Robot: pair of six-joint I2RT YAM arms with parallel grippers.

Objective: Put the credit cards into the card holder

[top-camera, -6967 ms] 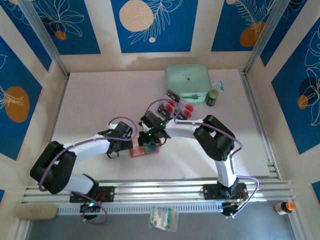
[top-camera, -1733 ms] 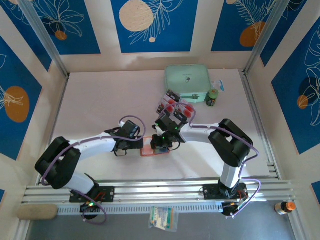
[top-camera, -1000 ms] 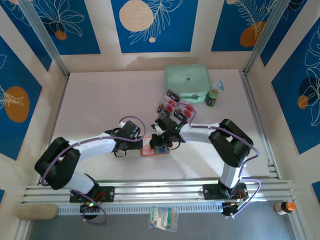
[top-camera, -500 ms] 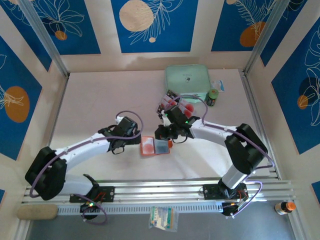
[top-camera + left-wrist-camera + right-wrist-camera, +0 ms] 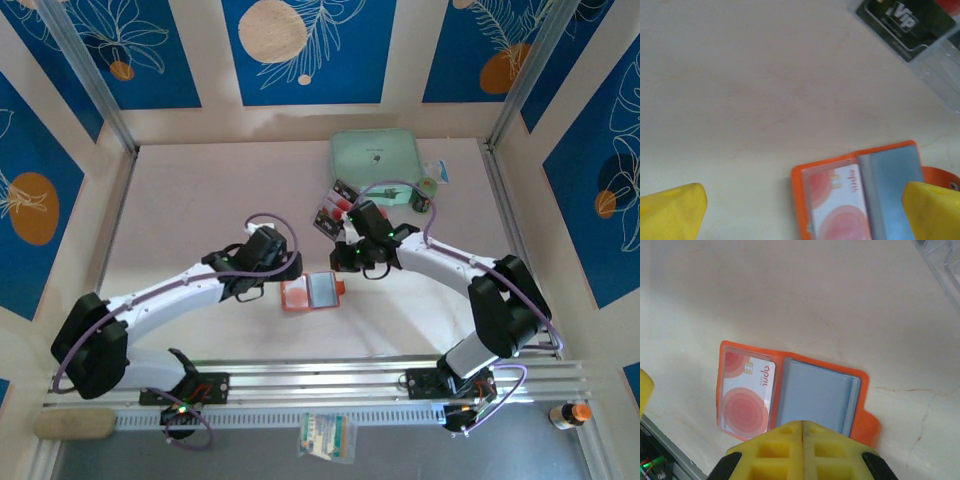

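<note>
Between the arms, on the desk (image 5: 200, 200), lies one holder (image 5: 312, 293), spread flat, with one card (image 5: 747, 390) already in a sleeve. More cards (image 5: 340, 207) sit in the tray (image 5: 940, 65) behind it, too small to count. They look light, stiff and slick, so pinch a free short edge. The holder looks floppy and likely to slide, so pin its orange border. The left tool (image 5: 802, 212) gapes wide and empty. The right tool (image 5: 801, 432) is pressed closed on nothing.

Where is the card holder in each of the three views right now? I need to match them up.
Top external: the card holder lies open just below the picture's centre.
Left wrist: bottom right, cut off by the lower edge.
Right wrist: centre of the picture, open flat.
Shared landmark: the card with red circles in the holder's left-hand sleeve.
</note>
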